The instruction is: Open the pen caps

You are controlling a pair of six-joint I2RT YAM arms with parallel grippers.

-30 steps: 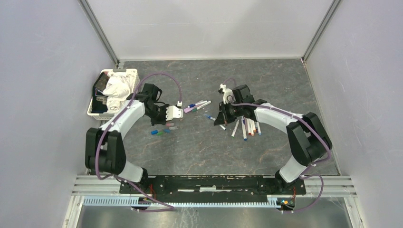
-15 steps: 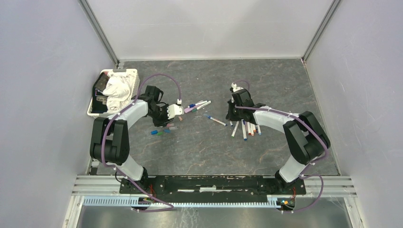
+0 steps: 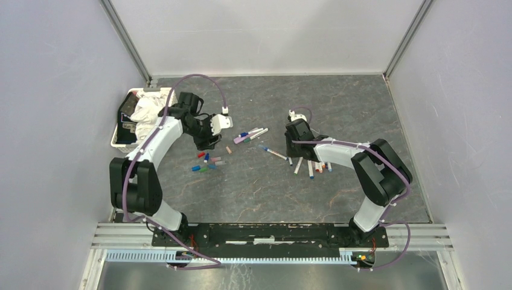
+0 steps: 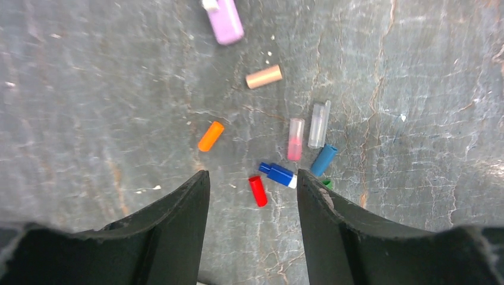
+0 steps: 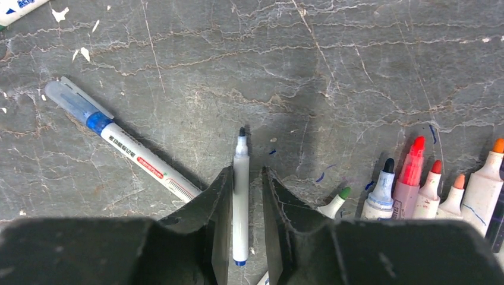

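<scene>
Several pen caps (image 4: 257, 190) lie loose on the table under my left gripper (image 4: 252, 175): red, blue (image 4: 324, 160), orange (image 4: 211, 136), pink, clear and peach ones. That gripper is open and holds nothing; in the top view it (image 3: 206, 145) hangs just over the cap cluster (image 3: 205, 164). My right gripper (image 5: 246, 172) is low over the table, open, with a thin uncapped blue-tipped pen (image 5: 240, 178) lying between its jaws and a gap on the right side. From above the right gripper (image 3: 292, 151) stands beside the uncapped pens (image 3: 317, 163).
A capped blue pen (image 5: 128, 148) lies left of the right gripper. More capped pens (image 3: 250, 134) lie in the middle. Uncapped markers (image 5: 410, 178) fan out to the right. A white basket (image 3: 121, 142) with a cloth sits at the far left.
Both grippers have gone from shut to open. The left arm swung back over the cap cluster. The right arm moved right to the pile of uncapped pens, and the thin pen now lies on the table.
</scene>
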